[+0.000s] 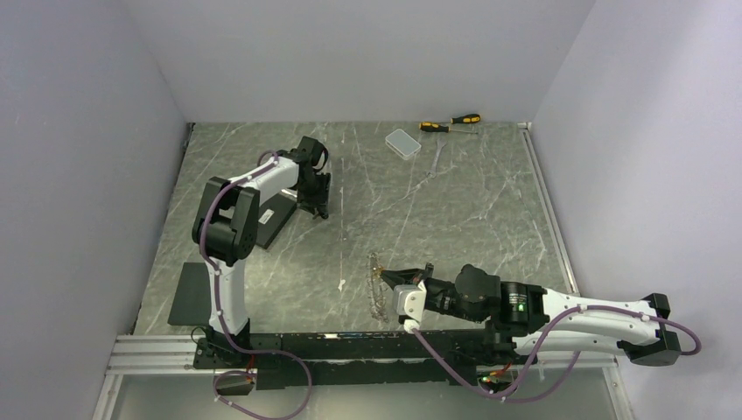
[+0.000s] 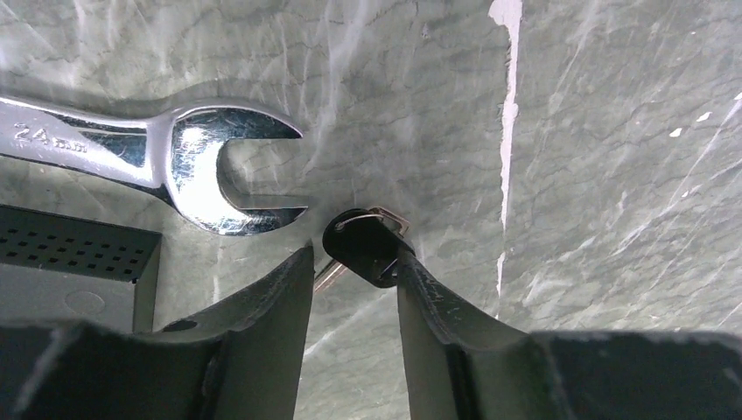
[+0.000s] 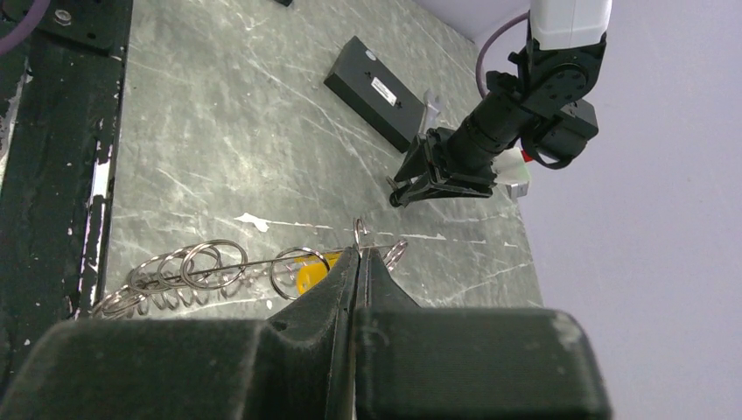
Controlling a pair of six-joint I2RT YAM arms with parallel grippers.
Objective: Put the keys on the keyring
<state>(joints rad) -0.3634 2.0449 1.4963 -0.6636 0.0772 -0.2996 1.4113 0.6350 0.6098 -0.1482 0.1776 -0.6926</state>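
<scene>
While our left gripper gapes round the black key, a spanner lies beside. Our right gripper clamps the keyring.

The spanner is cut off at the left edge; the black-headed key and the yellow-headed key are partly hidden by fingers.

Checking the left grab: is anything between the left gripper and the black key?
Nothing visible. The black key lies between the open fingers of the left gripper; the spanner lies beside it, outside the gap.
</scene>
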